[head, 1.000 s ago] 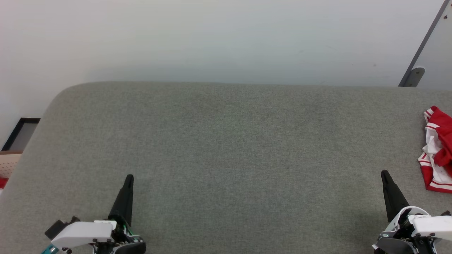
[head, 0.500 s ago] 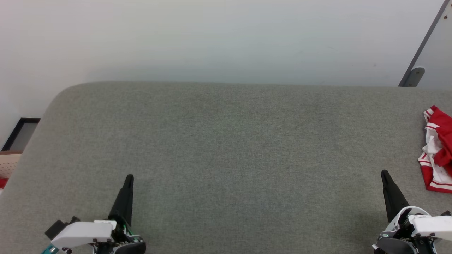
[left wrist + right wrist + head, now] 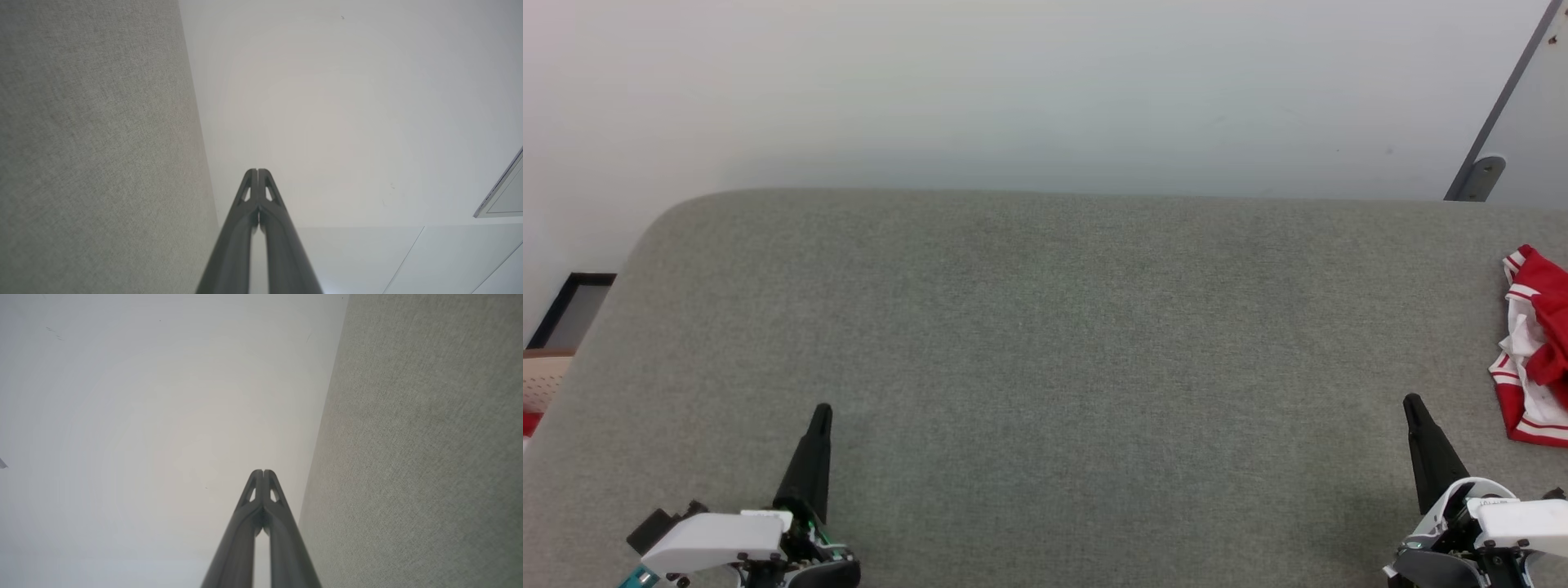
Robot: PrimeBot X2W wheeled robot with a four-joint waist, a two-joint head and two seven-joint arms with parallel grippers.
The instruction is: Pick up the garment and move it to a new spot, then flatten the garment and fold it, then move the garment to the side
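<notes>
My left claw [image 3: 822, 410] and my right claw [image 3: 1410, 400] sit low over the near side of the grey cloth-covered bench [image 3: 1045, 327]. They are well apart and both point toward the pale wall [image 3: 1045, 82]. In each wrist view the two dark fingers are pressed together with nothing between them.

The garment [image 3: 1534, 351] lies on the bench at the far right of my head view, a rumpled heap of red cloth, white cloth and striped trim. The picture's border cuts it off, so I cannot tell how much more of it there is or how it is arranged. The heap would fit a shirt waiting to be fetched. It could also be one put aside, though what I see is bunched, not neatly folded.

I judge the main hazard to be that cut-off view. Any reach by my right claw would go toward cloth I only partly see.
- With the fingers together, the claw would shove the heap along instead of pinching it.
- A pinch on one loose layer or a sleeve would lift only a tail and drag the rest across the rough bench cover, tangling it further.
- I cannot see where the bench ends on that side, so a push might slide the shirt off.
</notes>
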